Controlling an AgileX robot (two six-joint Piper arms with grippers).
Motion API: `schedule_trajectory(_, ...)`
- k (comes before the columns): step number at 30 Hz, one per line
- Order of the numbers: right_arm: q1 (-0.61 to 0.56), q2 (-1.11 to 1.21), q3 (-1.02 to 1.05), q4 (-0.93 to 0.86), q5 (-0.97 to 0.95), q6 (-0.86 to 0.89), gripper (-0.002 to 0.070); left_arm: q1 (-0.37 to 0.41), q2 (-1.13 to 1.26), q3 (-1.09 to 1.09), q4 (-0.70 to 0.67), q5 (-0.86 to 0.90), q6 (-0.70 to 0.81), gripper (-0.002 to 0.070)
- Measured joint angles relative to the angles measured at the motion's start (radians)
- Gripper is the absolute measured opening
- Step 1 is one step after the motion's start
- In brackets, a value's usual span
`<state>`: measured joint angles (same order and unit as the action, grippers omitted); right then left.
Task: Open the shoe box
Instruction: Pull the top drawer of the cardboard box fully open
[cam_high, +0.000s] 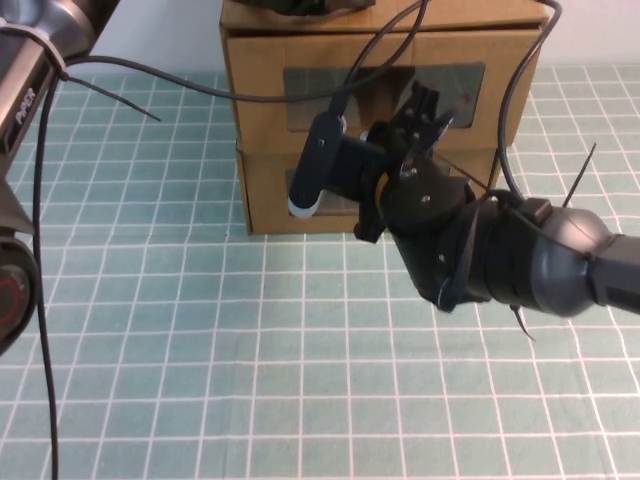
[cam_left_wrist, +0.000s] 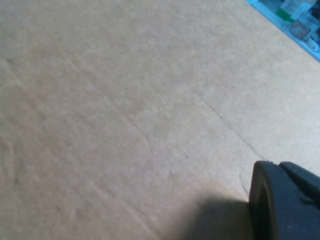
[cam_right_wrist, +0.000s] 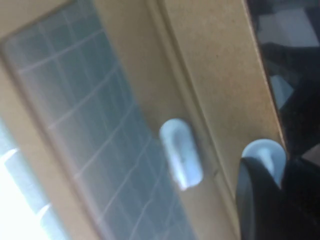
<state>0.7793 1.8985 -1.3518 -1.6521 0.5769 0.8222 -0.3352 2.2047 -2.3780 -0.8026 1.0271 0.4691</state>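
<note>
High view shows the brown cardboard shoe box with a clear window (cam_high: 262, 100) at the far middle of the green gridded mat (cam_high: 200, 330), with the right gripper (cam_high: 425, 115) right at its front. The left gripper (cam_left_wrist: 282, 200) hangs near a plain cardboard surface, and for both we cannot tell if they are apart or together. We judge the box light, stiff but easy to dent, so it may slide when pulled; the small white plastic tab (cam_right_wrist: 181, 152) on the front seems the best hold.

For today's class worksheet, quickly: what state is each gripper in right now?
Left gripper: close over a plain brown cardboard surface; cannot be told.
Right gripper: at the windowed front of the brown cardboard shoe box; cannot be told.
</note>
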Motion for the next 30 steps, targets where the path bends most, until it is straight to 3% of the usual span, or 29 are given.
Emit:
schedule_trajectory(16, 0.256, -0.309, 0.326, 0.209, 0.112, 0.006, 0.0073, 0.001, 0.000, 0.000, 0.006, 0.004, 0.000, -0.0006)
schedule_trajectory(24, 0.280, -0.340, 0.356, 0.188, 0.118, 0.097, 0.0074, 0.001, 0.000, 0.000, 0.009, 0.004, 0.000, -0.0006)
schedule_trajectory(28, 0.280, -0.340, 0.330, 0.292, 0.109, 0.109, 0.0150, 0.001, 0.000, 0.000, 0.009, 0.004, 0.000, -0.0006)
schedule_trajectory(30, 0.283, -0.342, 0.292, 0.402, 0.099, 0.058, 0.0238, 0.001, 0.000, 0.000, 0.009, 0.004, 0.000, -0.0006)
